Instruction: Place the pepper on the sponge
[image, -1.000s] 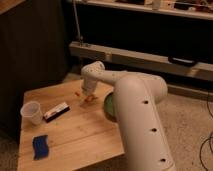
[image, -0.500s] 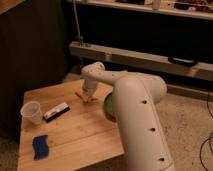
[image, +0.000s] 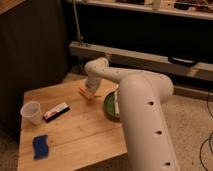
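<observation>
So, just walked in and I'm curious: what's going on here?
The robot's gripper is raised a little off the table at the orange pepper near the far edge of the wooden table, beside a green bowl. Whether it has hold of the pepper is unclear. The blue sponge lies bare at the near left corner, well apart.

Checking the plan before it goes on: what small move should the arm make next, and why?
Probably secure the pepper and lift it slightly. The tool sits at the pepper beside the green bowl, at the far side of the table, while the sponge lies at its near-left corner; whether the pepper is gripped cannot be told.
</observation>
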